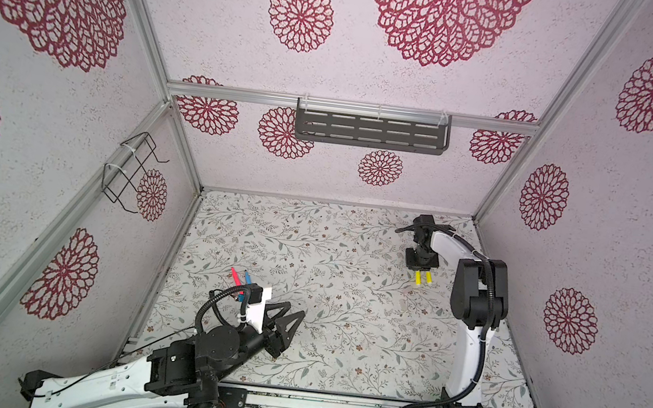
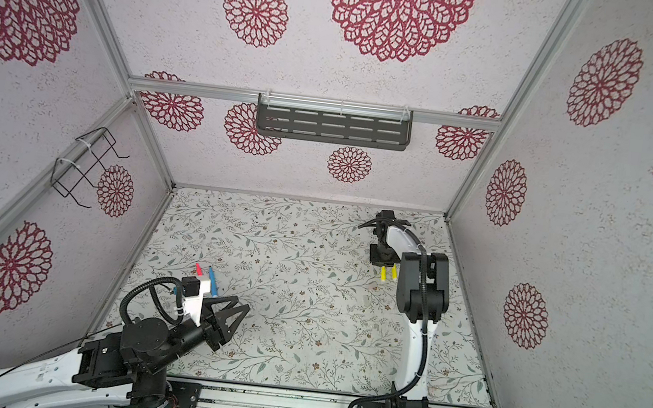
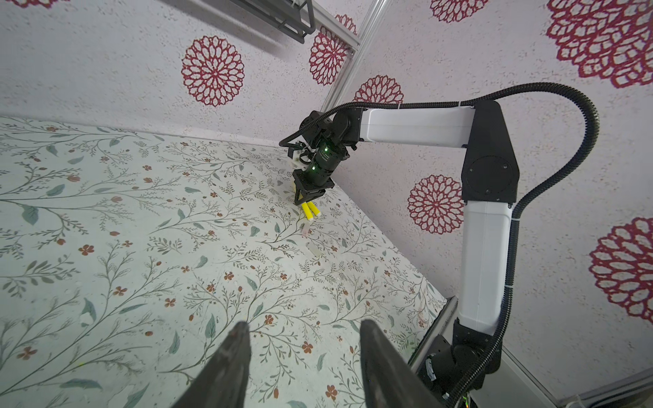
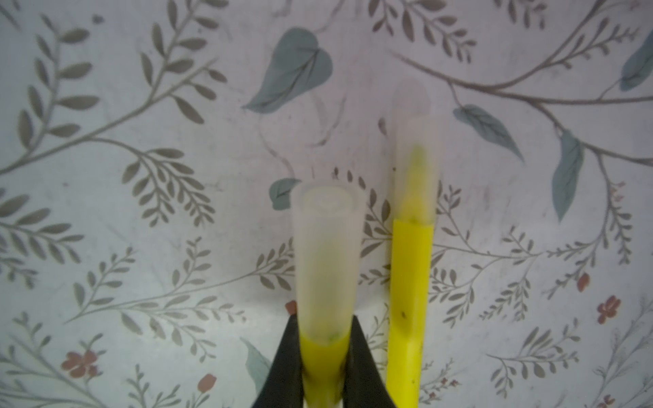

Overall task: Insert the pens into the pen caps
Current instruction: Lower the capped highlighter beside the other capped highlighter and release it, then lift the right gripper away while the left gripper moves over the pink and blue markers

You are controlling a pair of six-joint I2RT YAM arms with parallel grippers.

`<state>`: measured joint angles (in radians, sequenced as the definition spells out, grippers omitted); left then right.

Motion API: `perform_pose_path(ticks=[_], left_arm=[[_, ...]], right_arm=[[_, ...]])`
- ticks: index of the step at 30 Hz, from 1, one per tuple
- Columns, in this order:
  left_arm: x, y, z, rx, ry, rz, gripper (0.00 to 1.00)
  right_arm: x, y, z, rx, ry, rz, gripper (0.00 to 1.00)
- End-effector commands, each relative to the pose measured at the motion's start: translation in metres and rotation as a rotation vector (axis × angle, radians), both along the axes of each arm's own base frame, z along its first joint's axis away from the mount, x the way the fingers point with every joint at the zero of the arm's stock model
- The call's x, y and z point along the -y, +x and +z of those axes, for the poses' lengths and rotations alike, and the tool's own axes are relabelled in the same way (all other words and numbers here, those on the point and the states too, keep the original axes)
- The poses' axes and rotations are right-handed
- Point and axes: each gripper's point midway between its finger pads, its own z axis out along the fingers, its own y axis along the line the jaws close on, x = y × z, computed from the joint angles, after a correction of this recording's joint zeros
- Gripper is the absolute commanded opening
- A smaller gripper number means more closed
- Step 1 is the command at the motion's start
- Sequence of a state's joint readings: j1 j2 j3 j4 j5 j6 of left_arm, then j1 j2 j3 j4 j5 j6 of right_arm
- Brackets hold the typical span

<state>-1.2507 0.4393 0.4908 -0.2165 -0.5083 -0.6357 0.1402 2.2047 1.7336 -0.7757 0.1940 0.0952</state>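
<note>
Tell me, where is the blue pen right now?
In both top views the blue pen lies on the left side of the floral table, right beside the pink-red pen and close to the left hand.

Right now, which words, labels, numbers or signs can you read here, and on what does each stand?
None can be read.
Right arm's wrist housing: faint pale marks by the green lights, too small to read.
Yellow pen and its clear cap: no print visible.
</note>
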Motion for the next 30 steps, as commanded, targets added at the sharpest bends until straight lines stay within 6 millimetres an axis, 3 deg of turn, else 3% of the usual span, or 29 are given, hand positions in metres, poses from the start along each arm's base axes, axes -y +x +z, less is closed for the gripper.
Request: perform_pose_path(ticks=[1, 8, 12, 17, 23, 27, 30], left_arm=[[0.0, -0.001, 0.003, 0.006, 0.013, 0.003, 0.52], [0.001, 0.001, -0.001, -0.012, 0.038, 0.013, 0.52], [0.001, 0.003, -0.004, -0.019, 0.053, 0.029, 0.52], [0.001, 0.008, -0.008, -0.038, 0.095, 0.064, 0.52], [-0.027, 0.033, -0.043, -0.172, 0.227, 0.299, 0.59], [-0.033, 0.048, -0.065, -0.298, 0.239, 0.346, 0.6], [-0.039, 0.06, -0.075, -0.361, 0.219, 0.363, 0.64]], right_arm=[[0.009, 0.004, 0.008, 0.01, -0.048, -0.006, 0.07], [0.01, 0.004, 0.021, 0.037, -0.069, -0.009, 0.3], [0.007, 0.007, 0.046, 0.103, -0.09, -0.011, 0.42], [0.0, 0.008, 0.09, 0.191, -0.086, -0.007, 0.43], [-0.039, -0.003, 0.155, 0.34, -0.013, 0.056, 0.44], [-0.082, -0.024, 0.167, 0.395, 0.112, 0.144, 0.45], [-0.103, -0.038, 0.169, 0.416, 0.195, 0.171, 0.45]])
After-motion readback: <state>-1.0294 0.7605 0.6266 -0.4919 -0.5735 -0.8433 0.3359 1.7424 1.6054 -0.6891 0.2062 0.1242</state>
